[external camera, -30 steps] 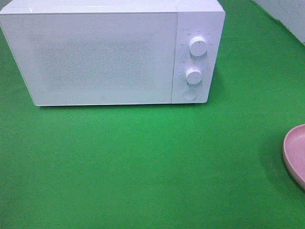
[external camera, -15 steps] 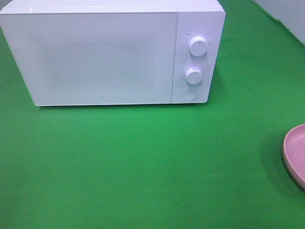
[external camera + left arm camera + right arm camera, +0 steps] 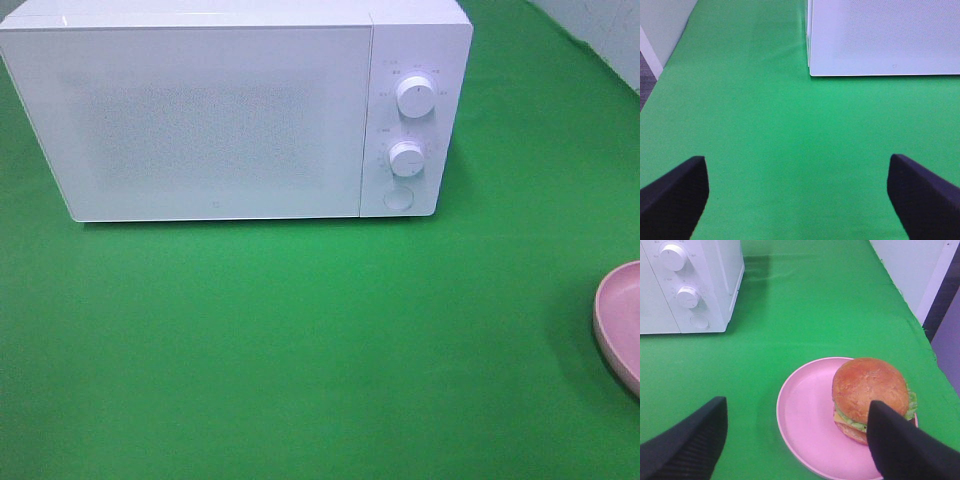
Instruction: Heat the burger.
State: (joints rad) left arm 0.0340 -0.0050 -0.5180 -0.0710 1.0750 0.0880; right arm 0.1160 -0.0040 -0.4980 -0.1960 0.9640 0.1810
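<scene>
The burger [image 3: 870,392], with a golden-brown bun, lettuce and cheese, sits on a round pink plate [image 3: 805,425] in the right wrist view. Only the plate's edge [image 3: 620,320] shows in the high view, at the far right; the burger is out of view there. A white microwave [image 3: 235,110] stands at the back with its door shut; it also shows in the left wrist view [image 3: 885,37] and the right wrist view [image 3: 687,285]. My right gripper [image 3: 795,450] is open just short of the plate and burger. My left gripper [image 3: 797,195] is open over bare cloth, in front of the microwave's left corner.
The table is covered in green cloth [image 3: 300,340]. The microwave has two knobs [image 3: 415,97] and a round button [image 3: 398,198] on its right panel. The table's right edge and a pale wall [image 3: 920,270] lie beyond the plate.
</scene>
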